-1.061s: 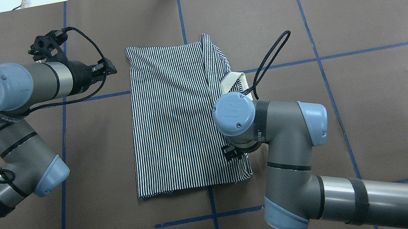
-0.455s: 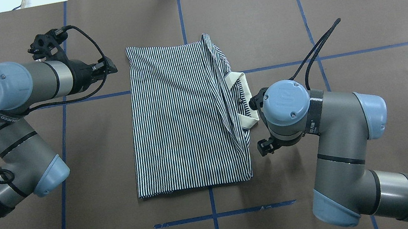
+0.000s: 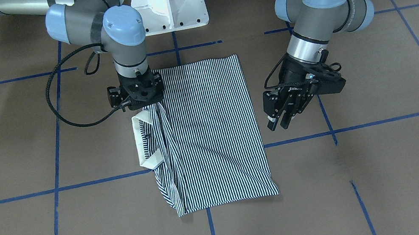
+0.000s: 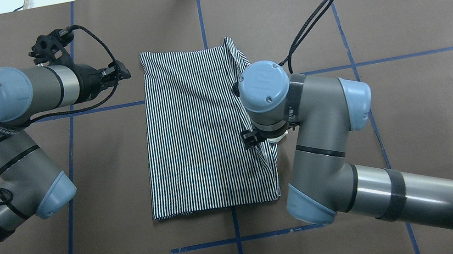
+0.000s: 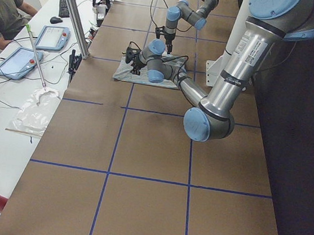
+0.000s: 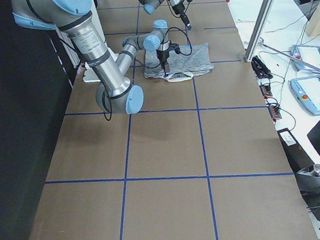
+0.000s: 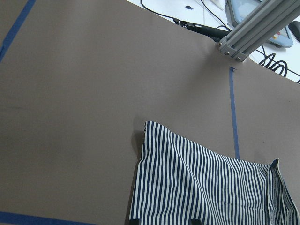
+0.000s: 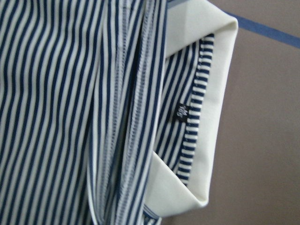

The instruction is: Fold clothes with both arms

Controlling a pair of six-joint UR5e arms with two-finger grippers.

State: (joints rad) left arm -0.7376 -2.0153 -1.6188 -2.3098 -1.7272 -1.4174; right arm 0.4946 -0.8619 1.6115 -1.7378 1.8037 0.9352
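Small black tag [image 8: 182, 112] inside the white collar [image 8: 211, 117]; its white print is too blurred to read. Navy-and-white striped polo shirt [image 4: 195, 137] lies folded to a rectangle on the bench [image 4: 415, 112], collar side directly beneath the right tool [image 3: 140, 98], whose finger spacing I cannot tell. Left tool [image 3: 282, 118], fingers parted and holding nothing, hangs just off the shirt's opposite edge.
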